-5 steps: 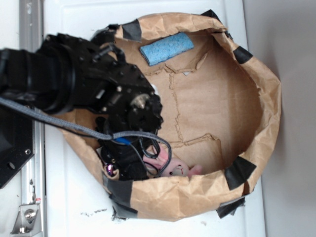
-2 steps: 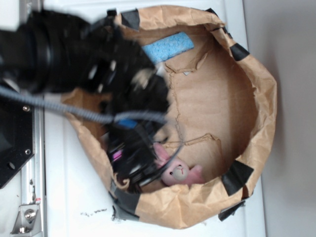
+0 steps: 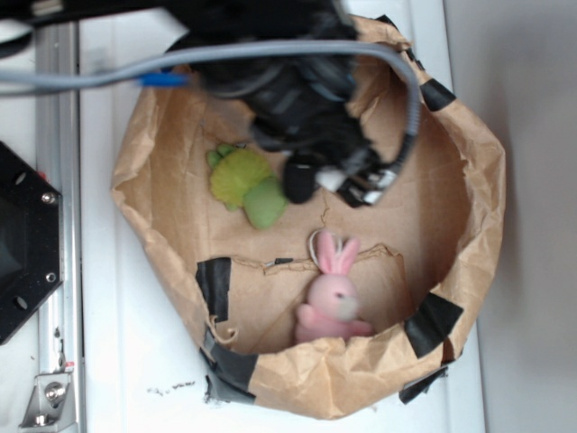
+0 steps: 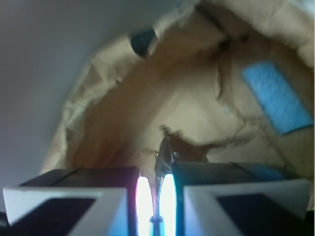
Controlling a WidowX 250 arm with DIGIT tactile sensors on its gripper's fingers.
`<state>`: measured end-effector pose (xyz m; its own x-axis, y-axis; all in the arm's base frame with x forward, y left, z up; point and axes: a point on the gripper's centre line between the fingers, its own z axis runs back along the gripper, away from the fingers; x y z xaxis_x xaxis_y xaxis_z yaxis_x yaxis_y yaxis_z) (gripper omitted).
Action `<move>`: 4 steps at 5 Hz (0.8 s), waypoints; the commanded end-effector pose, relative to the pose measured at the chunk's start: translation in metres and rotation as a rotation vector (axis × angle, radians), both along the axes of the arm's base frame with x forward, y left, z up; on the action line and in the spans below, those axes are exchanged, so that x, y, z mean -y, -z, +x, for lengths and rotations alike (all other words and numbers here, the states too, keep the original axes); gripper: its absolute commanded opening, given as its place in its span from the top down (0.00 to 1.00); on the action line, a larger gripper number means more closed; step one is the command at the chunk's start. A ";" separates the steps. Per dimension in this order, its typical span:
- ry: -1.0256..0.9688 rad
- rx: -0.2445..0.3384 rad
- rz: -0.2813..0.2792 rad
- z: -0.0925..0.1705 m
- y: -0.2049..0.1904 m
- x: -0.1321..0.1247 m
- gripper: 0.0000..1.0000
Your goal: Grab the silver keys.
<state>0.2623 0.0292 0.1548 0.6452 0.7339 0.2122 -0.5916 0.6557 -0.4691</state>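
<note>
At the left, the white desk (image 3: 135, 361) and the near wall of the crumpled brown paper bag (image 3: 158, 234) are now free of the black arm. A second ago the arm was pressed into the bag's lower left corner. It has since swung up and across to the top, uncovering a green plush toy (image 3: 245, 185).

The hand (image 3: 356, 185) hangs mid-bag. From the wrist, its fingers stand nearly closed on a thin dark metal piece (image 4: 162, 155), which I judge to be the silver keys, so the grab looks made.

Below, the pink plush bunny (image 3: 332, 293) lies clear of the hand. A pale ring-like arc by its ears is too faint to identify.

At the top, under the arm, lies a blue rectangular sponge (image 4: 278, 98), and to the right is open cardboard floor. The taped rim stands well apart, so there is room to lift straight up.
</note>
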 end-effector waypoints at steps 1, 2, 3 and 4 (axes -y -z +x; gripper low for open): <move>0.152 -0.085 0.197 -0.020 0.004 0.026 1.00; 0.126 -0.204 0.286 -0.017 0.008 0.026 1.00; 0.126 -0.232 0.294 -0.014 0.009 0.025 1.00; 0.123 -0.217 0.269 -0.013 0.010 0.024 1.00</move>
<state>0.2560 0.0065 0.1212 0.7881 0.5838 0.1952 -0.5724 0.8117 -0.1164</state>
